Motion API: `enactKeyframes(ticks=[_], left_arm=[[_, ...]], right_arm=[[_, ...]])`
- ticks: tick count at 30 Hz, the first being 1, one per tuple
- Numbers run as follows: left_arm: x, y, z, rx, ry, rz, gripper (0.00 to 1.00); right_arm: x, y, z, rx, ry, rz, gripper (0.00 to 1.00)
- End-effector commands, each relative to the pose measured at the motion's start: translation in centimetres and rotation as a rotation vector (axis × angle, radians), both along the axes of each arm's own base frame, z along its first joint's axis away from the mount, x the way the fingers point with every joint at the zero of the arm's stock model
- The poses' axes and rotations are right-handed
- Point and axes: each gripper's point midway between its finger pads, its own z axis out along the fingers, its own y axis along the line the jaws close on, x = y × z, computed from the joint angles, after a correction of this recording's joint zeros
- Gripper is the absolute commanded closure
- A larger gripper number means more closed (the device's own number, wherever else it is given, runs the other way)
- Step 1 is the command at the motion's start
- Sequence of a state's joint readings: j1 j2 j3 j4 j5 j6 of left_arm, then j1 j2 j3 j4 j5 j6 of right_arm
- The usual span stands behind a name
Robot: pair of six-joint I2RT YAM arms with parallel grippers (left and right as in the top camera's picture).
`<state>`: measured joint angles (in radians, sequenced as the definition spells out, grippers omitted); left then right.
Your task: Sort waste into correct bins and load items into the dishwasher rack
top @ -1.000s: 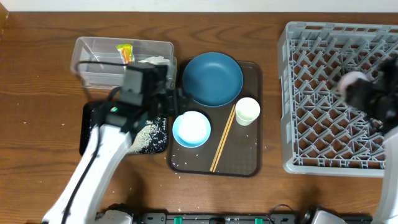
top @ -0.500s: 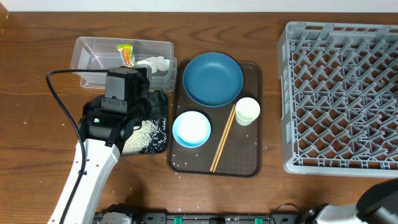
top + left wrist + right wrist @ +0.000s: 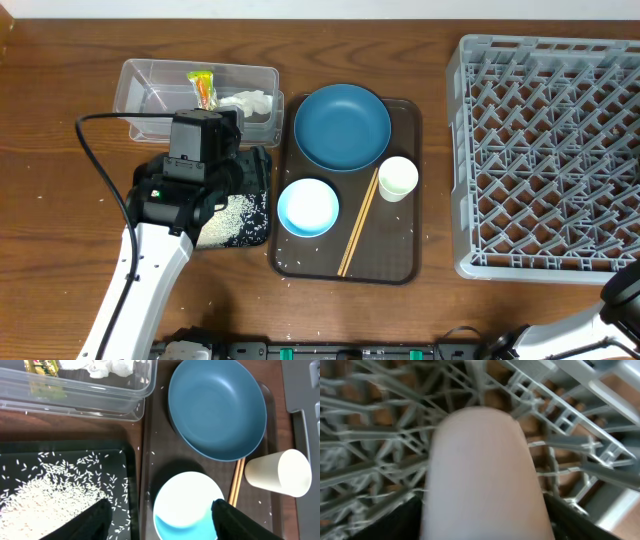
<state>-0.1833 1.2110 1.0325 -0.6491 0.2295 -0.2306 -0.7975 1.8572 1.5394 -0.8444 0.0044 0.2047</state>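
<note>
You are loading the dishwasher rack [image 3: 456, 160]: your right jaws are opening to release the pink cup [image 3: 482, 475] over its lattice, your left jaws hang released above the black tray [image 3: 125, 475], so next leave the cup in the rack and lift the right jaws away.

Brown serving tray [image 3: 400, 255] with rounded corners at centre frame, lying flat on a dark wooden table [image 3: 60, 150] (grain running left to right), pale strip [image 3: 300, 8] along the top edge.
</note>
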Motion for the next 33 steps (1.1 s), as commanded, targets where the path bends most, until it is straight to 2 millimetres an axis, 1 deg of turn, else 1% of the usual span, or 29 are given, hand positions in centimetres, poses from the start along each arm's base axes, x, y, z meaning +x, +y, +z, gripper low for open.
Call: enactKeyframes(ticks=[1,5,7,11,14,15,17,19,22,26,29,33], left_arm=[[0.1,0.0,0.3,0.0,-0.01,-0.011,0.3],[0.0,-0.3,0.4,-0.011,-0.011,-0.022,0.29],[0.0,-0.4,0.4,-0.011,-0.011,-0.023,0.29],[0.1,-1.4,0.7,-0.015,-0.03,-0.052,0.29],[0.5,-3.0,0.8,-0.021,-0.055,-0.095,0.29],[0.7,-3.8,0.8,-0.023,-0.063,-0.116,0.29],[0.9,-5.0,0.6,-0.026,-0.072,-0.148,0.29],[1.3,-6.7,0.0,-0.032,-0.076,-0.186,0.29],[1.9,-9.9,-1.3,-0.046,-0.075,-0.246,0.29],[2.4,-14.6,-3.8,-0.067,-0.073,-0.329,0.29],[2.3,-18.2,-6.1,-0.071,-0.074,-0.403,0.29],[1.6,-21.5,-9.2,-0.067,-0.058,-0.472,0.29]], right_arm=[[2.2,1.1,2.6,0.042,-0.136,0.051,0.25],[3.3,3.0,5.0,0.064,-0.22,0.108,0.26],[3.7,4.4,6.3,0.061,-0.241,0.139,0.26],[4.9,8.2,8.5,0.065,-0.272,0.262,0.27],[6.0,11.9,9.2,0.078,-0.267,0.371,0.26],[6.4,13.5,9.1,0.087,-0.256,0.422,0.26],[7.1,15.7,8.9,0.098,-0.237,0.489,0.26],[7.7,18.2,8.5,0.109,-0.214,0.564,0.26],[8.4,20.9,8.1,0.103,-0.189,0.628,0.26],[8.9,23.1,7.9,0.087,-0.168,0.684,0.25],[9.0,24.1,7.8,0.077,-0.153,0.708,0.25],[9.1,24.8,7.7,0.082,-0.149,0.725,0.25]])
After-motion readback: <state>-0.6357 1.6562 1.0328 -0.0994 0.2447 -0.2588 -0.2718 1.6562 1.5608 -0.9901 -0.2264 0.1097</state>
